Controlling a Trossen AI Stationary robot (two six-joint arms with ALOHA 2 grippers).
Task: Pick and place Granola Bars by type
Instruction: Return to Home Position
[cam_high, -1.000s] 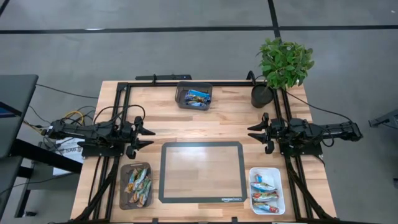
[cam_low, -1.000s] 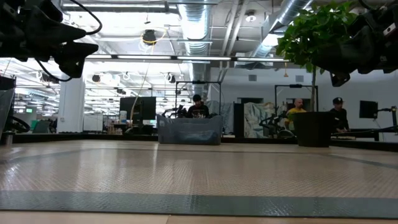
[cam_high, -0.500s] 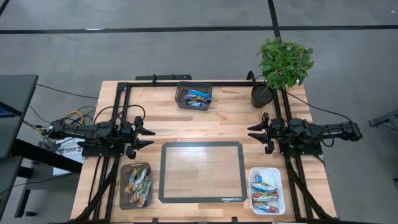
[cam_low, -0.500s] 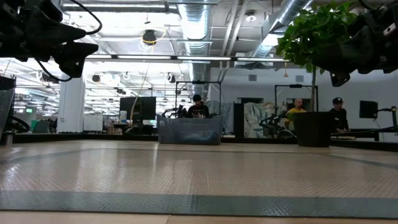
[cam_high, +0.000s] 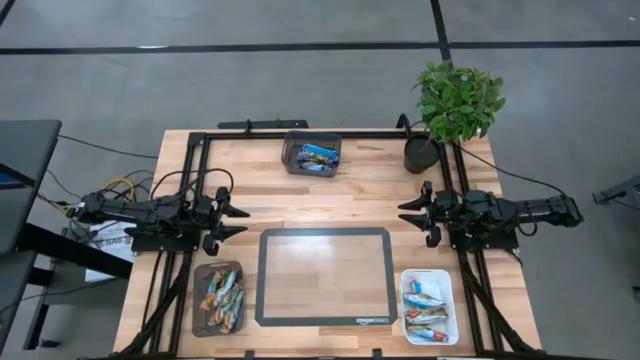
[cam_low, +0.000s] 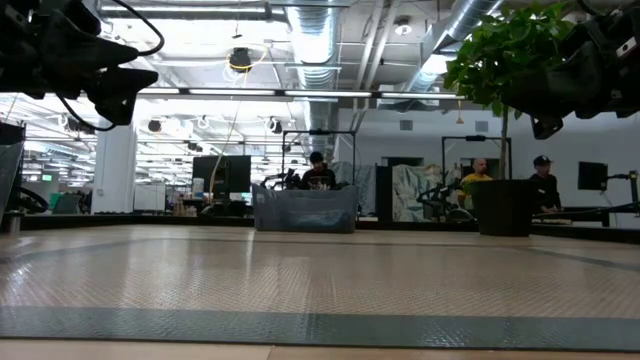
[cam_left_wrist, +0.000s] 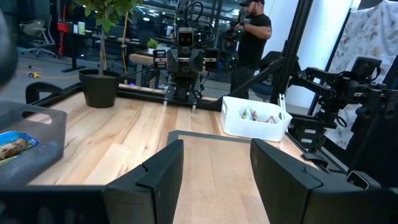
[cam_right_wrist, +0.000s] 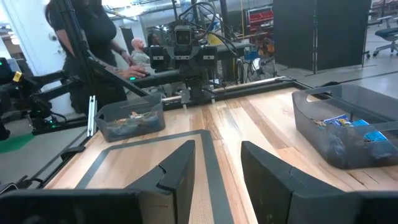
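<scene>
— So, where are the bars?

— All boxed, from what I see. The blue bars (cam_high: 318, 156) lie in the top bin (cam_high: 287, 155) at the far edge of the bench (cam_high: 350, 200). The orange bars (cam_high: 222, 296) are in the left bin (cam_high: 198, 300) at the near left, and the white bars (cam_high: 427, 310) are in the tray (cam_high: 405, 305) at the near right. The mat (cam_high: 262, 280) between them is bare.

— And the arms?

— The left end effector (cam_high: 238, 221) hangs above the bench just beyond the mat's left corner. Its fingers are spread with nothing between them, and my left wrist view looks through the gap to the tray. The right end effector (cam_high: 408, 216) mirrors it on the other side, also released and empty, facing the left one across the bench.

— Why parked there?

— I judge this is the home pose. Each arm is pulled in to its own side, clear of every container, so neither covers the mat nor risks clipping a rim. Each type has its own box, set at a separate edge, which keeps the colours from mixing.

— Anything left?

— I'd say no. I find no loose bar on the mat or the wood. The plant (cam_high: 458, 100) by the right arm stands apart from the fingers.
</scene>
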